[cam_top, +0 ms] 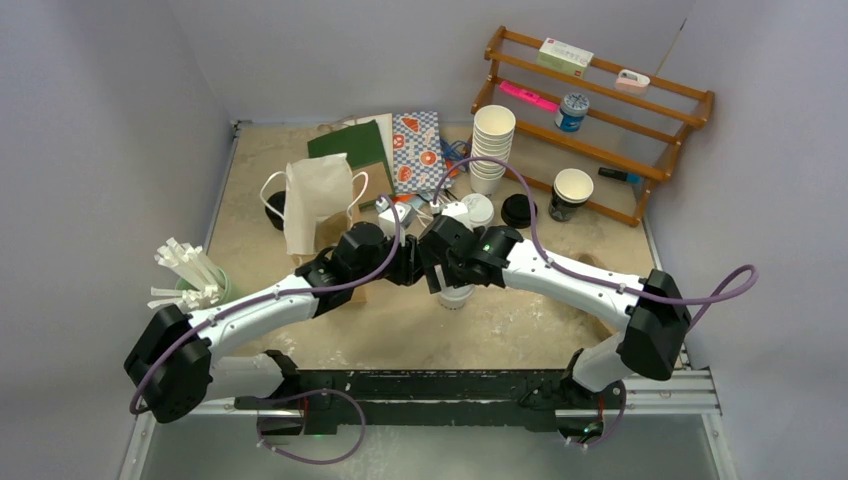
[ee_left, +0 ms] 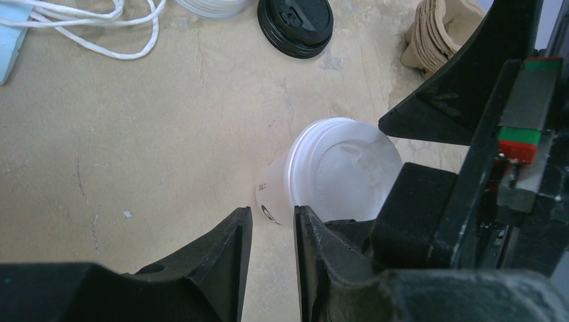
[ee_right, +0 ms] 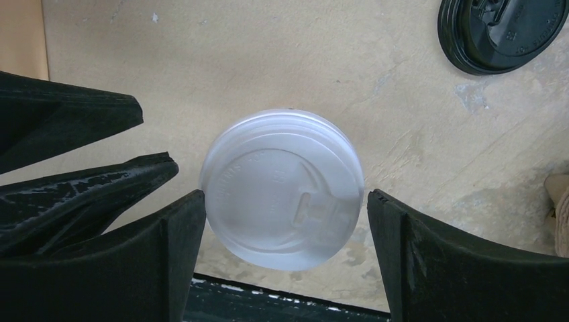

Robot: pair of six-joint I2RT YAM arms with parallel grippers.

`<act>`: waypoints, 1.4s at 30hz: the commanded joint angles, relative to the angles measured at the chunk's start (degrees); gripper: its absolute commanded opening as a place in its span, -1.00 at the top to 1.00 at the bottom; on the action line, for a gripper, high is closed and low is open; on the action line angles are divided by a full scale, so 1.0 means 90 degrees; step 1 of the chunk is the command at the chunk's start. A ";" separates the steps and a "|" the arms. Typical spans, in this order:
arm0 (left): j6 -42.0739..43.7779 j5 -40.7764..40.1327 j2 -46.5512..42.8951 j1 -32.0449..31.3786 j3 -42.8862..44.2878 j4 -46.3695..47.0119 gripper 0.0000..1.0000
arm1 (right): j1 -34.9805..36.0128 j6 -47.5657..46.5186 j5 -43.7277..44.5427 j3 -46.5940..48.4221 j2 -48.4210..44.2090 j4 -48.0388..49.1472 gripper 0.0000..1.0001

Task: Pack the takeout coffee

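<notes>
Our right gripper [ee_right: 285,196] stands wide open, its fingers flanking the white-lidded cup [ee_right: 268,168] upright on the sandy table [ee_right: 376,80], not clamped on it. Just beside it our left gripper [ee_left: 272,213] is narrowly parted and empty. Farther off we see the black lid [ee_right: 500,30] lying flat.

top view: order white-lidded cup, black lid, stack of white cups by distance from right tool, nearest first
1. white-lidded cup, at the right tool
2. black lid, behind it, rightward
3. stack of white cups, far back
</notes>
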 commanded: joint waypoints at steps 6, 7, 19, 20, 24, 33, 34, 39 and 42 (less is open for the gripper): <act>-0.0007 0.0312 0.0251 0.0040 -0.0013 0.0511 0.37 | 0.0007 0.0089 0.0190 0.0296 0.0088 -0.0107 -0.73; -0.0014 0.0349 0.0277 0.0051 0.0000 0.0516 0.37 | 0.0008 0.0088 0.0168 0.0301 0.0086 -0.0107 -0.70; -0.0126 0.0871 0.0575 0.0173 -0.0031 0.0799 0.38 | 0.0000 0.0059 -0.0042 0.0128 0.0047 -0.0051 -0.51; -0.0157 0.0923 0.0602 0.0184 -0.0043 0.0838 0.38 | -0.0002 0.0050 -0.0079 0.0098 0.0047 -0.0035 -0.50; -0.0212 0.1093 0.0697 0.0235 -0.0075 0.0974 0.37 | -0.0011 0.0004 -0.0158 0.0048 0.0037 -0.0011 -0.49; -0.0232 0.1304 0.0931 0.0248 -0.0104 0.1145 0.33 | -0.0034 0.0016 -0.0222 -0.0027 0.0056 -0.0031 -0.58; -0.0231 0.1331 0.0953 0.0248 -0.0100 0.1164 0.32 | -0.0041 0.0018 -0.0217 -0.0028 0.0056 -0.0052 -0.64; -0.0206 0.1387 0.1066 0.0248 -0.0050 0.1195 0.32 | -0.0041 0.0009 -0.0135 0.0088 0.0048 -0.0141 -0.75; -0.0203 0.1404 0.1110 0.0248 -0.0026 0.1193 0.32 | -0.0042 -0.0028 -0.0124 0.0174 0.0010 -0.0165 -0.75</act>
